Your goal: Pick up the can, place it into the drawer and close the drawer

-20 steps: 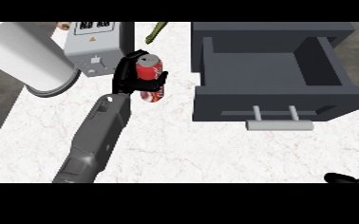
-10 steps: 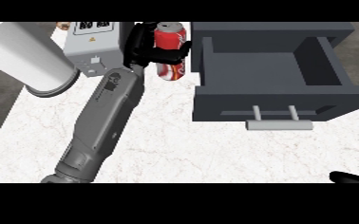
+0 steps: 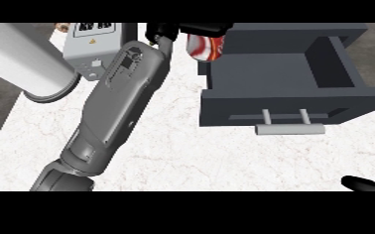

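Observation:
The red and white can (image 3: 206, 48) hangs above the counter at the top of the head view, right against the open drawer's left wall. My left hand (image 3: 198, 29) is curled over its top, and part of the can is hidden by the fingers. The dark grey drawer (image 3: 219, 109) stands pulled out at the right, its tray showing bare and its pale handle (image 3: 289, 127) facing me. Only a black tip of my right hand (image 3: 359, 183) shows at the lower right edge.
A large white cylinder (image 3: 31, 69) lies at the left. A grey box with sockets and a warning label (image 3: 89, 42) stands behind my left forearm (image 3: 117, 104). White marbled counter (image 3: 205, 158) spreads in front of the drawer.
My left hand has lifted the can off the counter and carried it up and to the right, to the drawer's left wall. The right hand has not moved.

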Controlling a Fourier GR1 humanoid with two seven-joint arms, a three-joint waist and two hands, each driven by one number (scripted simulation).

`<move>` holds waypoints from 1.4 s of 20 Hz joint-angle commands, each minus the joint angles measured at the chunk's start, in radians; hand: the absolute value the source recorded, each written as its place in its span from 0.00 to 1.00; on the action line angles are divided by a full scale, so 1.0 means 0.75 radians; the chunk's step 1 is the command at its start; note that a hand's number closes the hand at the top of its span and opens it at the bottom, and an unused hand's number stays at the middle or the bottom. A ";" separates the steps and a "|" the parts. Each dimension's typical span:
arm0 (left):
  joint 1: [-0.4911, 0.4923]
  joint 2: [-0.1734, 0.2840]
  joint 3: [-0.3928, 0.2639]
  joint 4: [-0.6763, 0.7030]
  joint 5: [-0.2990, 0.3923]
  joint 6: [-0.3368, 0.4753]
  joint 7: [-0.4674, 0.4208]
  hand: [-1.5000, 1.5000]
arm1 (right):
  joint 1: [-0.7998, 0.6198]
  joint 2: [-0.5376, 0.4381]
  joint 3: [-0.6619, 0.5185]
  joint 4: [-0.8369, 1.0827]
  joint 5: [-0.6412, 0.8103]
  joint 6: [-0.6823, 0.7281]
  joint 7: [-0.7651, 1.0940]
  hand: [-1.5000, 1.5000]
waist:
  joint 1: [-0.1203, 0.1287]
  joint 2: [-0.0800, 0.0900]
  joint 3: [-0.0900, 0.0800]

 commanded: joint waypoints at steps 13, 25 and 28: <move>-0.592 0.000 -0.122 0.472 0.174 0.176 0.116 1.00 | -0.113 -0.081 -0.037 0.026 -0.037 0.008 0.049 0.00 | -0.065 0.018 0.002; -0.659 0.000 -0.305 0.672 0.339 0.358 0.013 0.00 | -0.168 -0.040 0.053 0.082 0.022 -0.013 0.032 0.00 | -0.112 0.031 0.004; -0.653 0.000 -0.320 0.706 0.350 0.403 -0.028 0.00 | -0.141 -0.060 0.044 0.012 -0.016 0.013 0.057 0.00 | -0.125 0.031 0.004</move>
